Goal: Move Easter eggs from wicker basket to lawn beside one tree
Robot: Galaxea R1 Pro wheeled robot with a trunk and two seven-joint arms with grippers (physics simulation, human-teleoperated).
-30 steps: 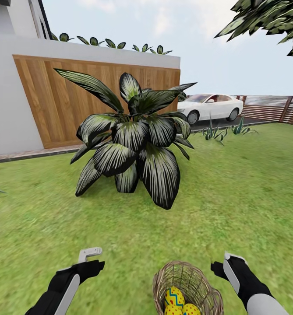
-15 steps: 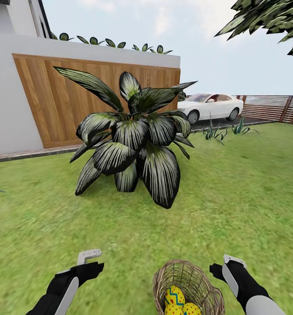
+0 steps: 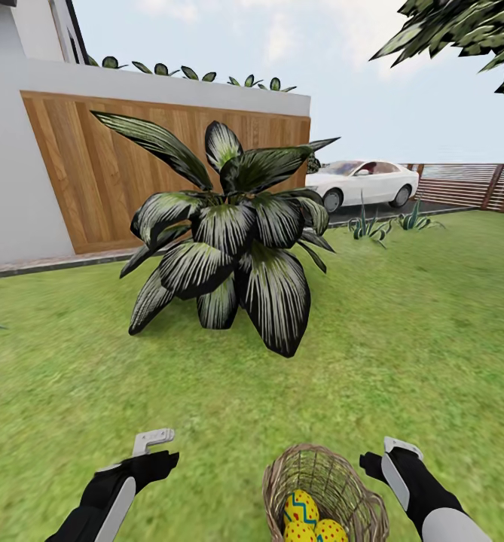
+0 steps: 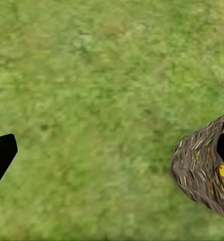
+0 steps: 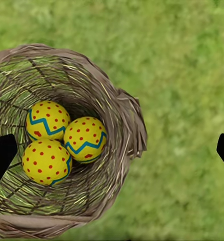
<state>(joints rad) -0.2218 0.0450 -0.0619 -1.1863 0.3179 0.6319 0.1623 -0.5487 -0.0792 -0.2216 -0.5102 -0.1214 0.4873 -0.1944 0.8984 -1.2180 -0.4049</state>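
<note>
progress: none yet | three eggs [image 5: 62,138] sit in basket [image 5: 127,130] | both grippers beside basket, jaws spread, you hold nothing

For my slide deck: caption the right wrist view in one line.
Three Easter eggs lie clustered together inside the wicker basket on the lawn, seen from above between the right gripper's open jaws.

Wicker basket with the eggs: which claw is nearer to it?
Right. The right claw sits just beside the wicker basket rim; the left claw hangs farther off over the lawn.
</note>
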